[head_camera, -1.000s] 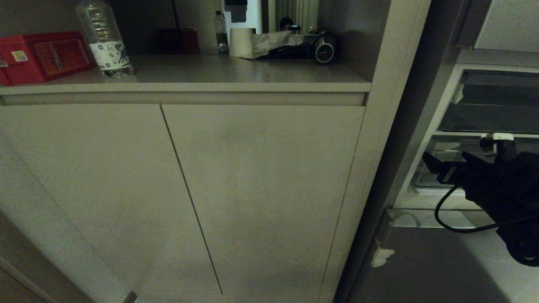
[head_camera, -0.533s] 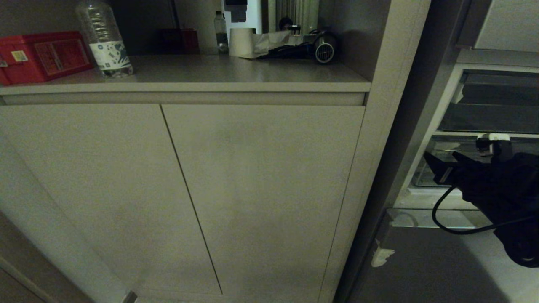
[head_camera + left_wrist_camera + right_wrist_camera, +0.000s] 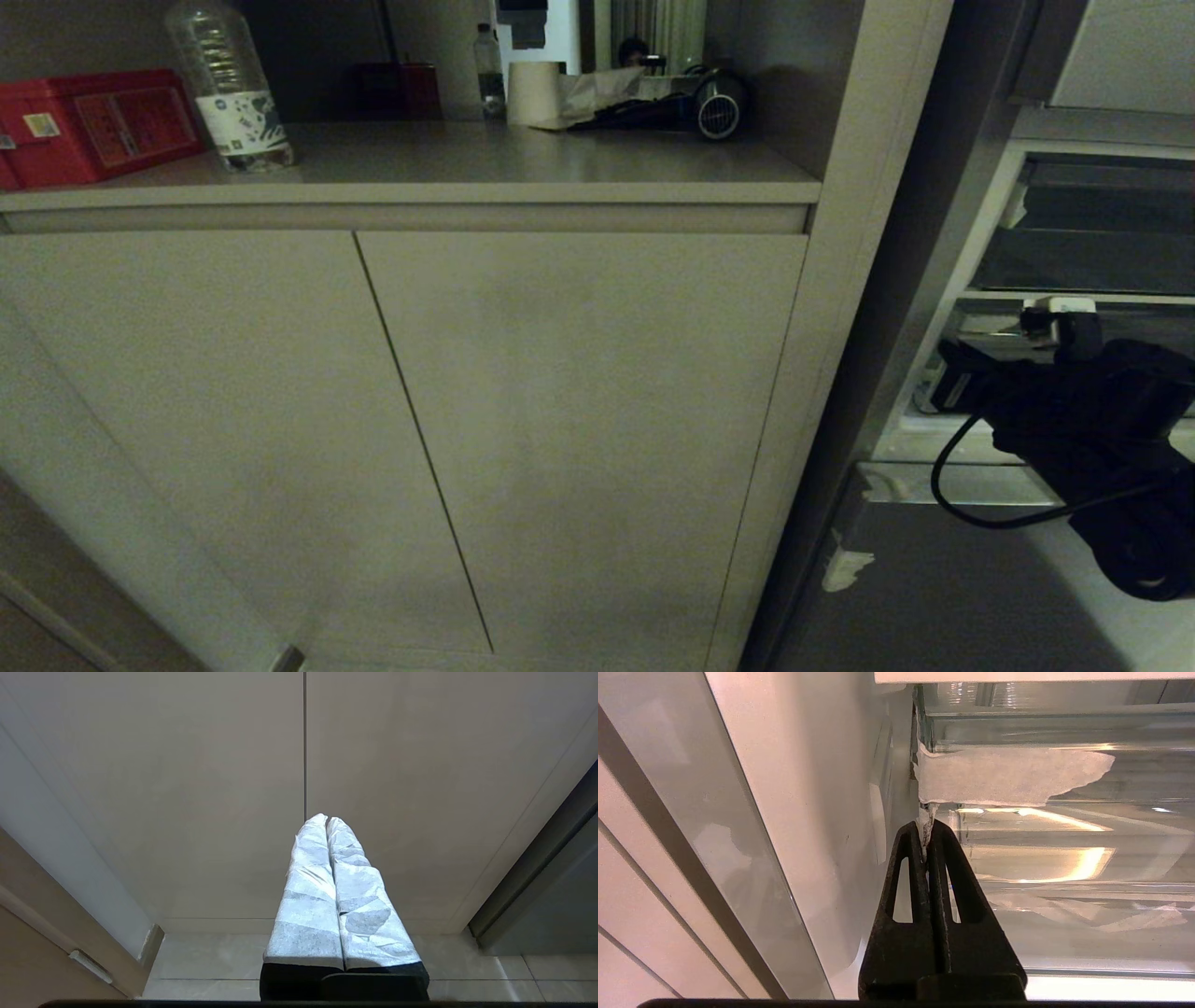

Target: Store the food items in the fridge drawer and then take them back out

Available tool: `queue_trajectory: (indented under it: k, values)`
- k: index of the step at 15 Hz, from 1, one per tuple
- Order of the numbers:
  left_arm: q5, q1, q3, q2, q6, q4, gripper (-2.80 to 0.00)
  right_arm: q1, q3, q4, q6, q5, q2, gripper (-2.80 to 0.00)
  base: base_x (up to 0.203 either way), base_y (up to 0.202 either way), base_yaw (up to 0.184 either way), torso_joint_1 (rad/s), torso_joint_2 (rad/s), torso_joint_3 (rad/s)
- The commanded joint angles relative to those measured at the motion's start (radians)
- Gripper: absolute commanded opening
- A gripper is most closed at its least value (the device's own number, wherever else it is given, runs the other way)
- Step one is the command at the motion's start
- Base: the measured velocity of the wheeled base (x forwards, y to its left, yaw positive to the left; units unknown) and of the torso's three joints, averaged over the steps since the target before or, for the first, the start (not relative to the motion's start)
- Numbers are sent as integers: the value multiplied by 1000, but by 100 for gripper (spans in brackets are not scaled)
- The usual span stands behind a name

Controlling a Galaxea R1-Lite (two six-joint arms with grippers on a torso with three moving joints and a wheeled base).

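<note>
Nearest, right gripper (image 3: 927,833) sat at the front left corner of the fridge drawer (image 3: 1064,858), black fingers (image 3: 910,877) pressed together on a thin white tab (image 3: 926,820) hanging from the white tape patch (image 3: 1004,775) on the drawer's clear wall. Left of the drawer, left gripper (image 3: 326,820) hung before the cabinet doors (image 3: 233,788), wrapped fingers (image 3: 308,891) closed, empty. No food item visible.

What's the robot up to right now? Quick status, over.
Right gripper shut at left end of fridge drawer, pinching white tape strip. Left gripper shut, idle by cabinet door. No food visible.
</note>
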Motion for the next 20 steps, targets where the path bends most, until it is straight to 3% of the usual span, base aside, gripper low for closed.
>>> queue_trajectory:
  k: [1, 16, 17, 20]
  values:
    - [0, 0, 0, 0, 0, 0, -280, 8, 9, -8, -3, 5, -23, -280, 0, 0, 0, 0, 0, 0]
    - [0, 0, 0, 0, 0, 0, -280, 7, 366, -8, -8, 7, -312, -280, 0, 0, 0, 0, 0, 0]
    - [0, 0, 0, 0, 0, 0, -280, 7, 381, -8, -8, 7, -318, 0, 0, 0, 0, 0, 0, 0]
    - [0, 0, 0, 2, 0, 0, -280, 7, 437, -8, -7, 8, -363, 0, 0, 0, 0, 0, 0, 0]
